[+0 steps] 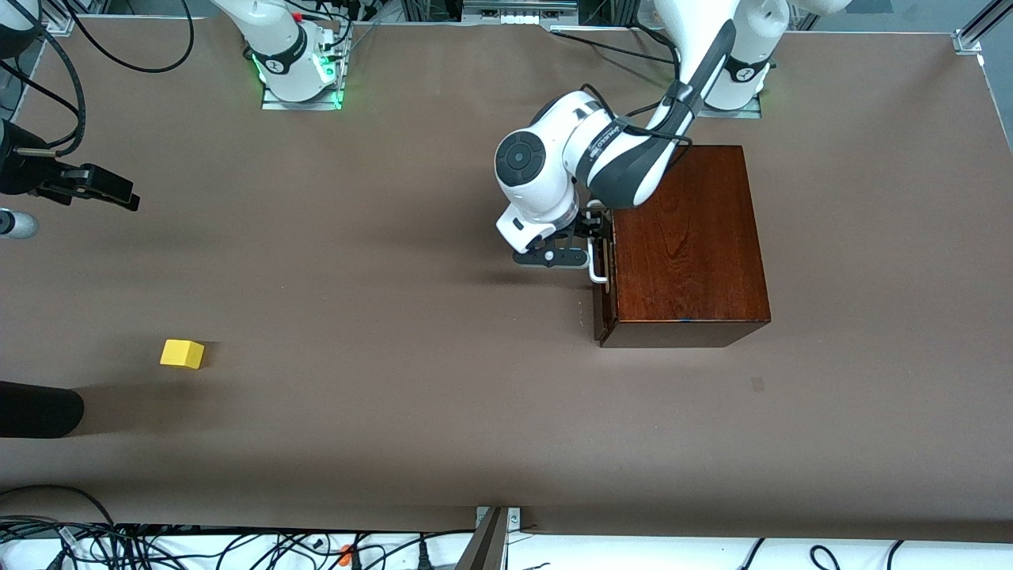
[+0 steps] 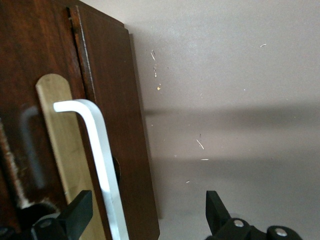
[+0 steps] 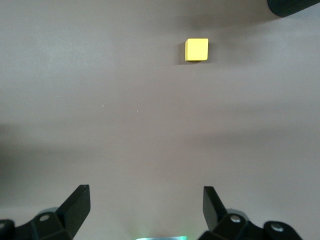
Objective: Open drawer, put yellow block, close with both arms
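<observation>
Left gripper [image 2: 145,220] wide, straddling the drawer's [image 2: 107,150] white handle [image 2: 97,150]: rigid, slick bar, take it mid-span. Right gripper [image 3: 145,210] wide, waiting above worktop [image 3: 150,125]; yellow block [image 3: 197,49] ahead looks light, hard.

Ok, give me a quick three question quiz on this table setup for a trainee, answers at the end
1. True or false: the yellow block already lies in the drawer.
2. What is the left gripper positioned at? A) the white handle B) the block C) bare table
3. Fill in: the right gripper, up over the table, has its fingers ____.

Key: 1 false, it sits on the table toward the right arm's end; 2 A, fingers open either side of the handle; 3 open.
</observation>
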You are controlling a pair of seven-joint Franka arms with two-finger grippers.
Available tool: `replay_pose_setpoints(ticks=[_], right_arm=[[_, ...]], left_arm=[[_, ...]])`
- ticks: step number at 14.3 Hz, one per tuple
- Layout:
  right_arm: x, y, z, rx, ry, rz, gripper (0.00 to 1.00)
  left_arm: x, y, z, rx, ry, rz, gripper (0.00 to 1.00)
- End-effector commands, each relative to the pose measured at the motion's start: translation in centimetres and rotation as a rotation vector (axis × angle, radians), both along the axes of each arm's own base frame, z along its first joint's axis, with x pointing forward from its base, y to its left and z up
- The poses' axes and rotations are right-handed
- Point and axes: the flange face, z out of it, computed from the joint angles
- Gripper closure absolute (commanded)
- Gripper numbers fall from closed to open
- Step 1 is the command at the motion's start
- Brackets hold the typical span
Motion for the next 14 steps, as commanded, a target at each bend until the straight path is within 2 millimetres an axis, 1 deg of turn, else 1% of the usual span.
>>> replay_pose_setpoints(ticks=[1, 2, 3, 9, 14], right_arm=[[-0.1, 0.0, 0.1, 0.015, -0.006, -0.003, 0.00], [0.0, 0.0, -0.1, 0.015, -0.003, -0.003, 0.00], [-0.1, 0.0, 0.0, 0.015, -0.005, -0.003, 0.00], [-0.1, 0.0, 0.1, 0.015, -0.006, -0.003, 0.00], [0.0, 0.0, -0.1, 0.015, -0.003, -0.003, 0.00]], left_arm=[[-0.2, 0.0, -0.9, 0.026, -0.028, -0.001, 0.00], [-0.3, -0.1, -1.8, 0.028, -0.025, -0.002, 0.00], [-0.5, -0.3, -2.2, 0.028, -0.027, -0.005, 0.00], [-0.6, -0.6, -2.9, 0.031, -0.035, 0.003, 0.00], [-0.2, -1.6, -2.9, -0.026, -0.086, 0.016, 0.00]])
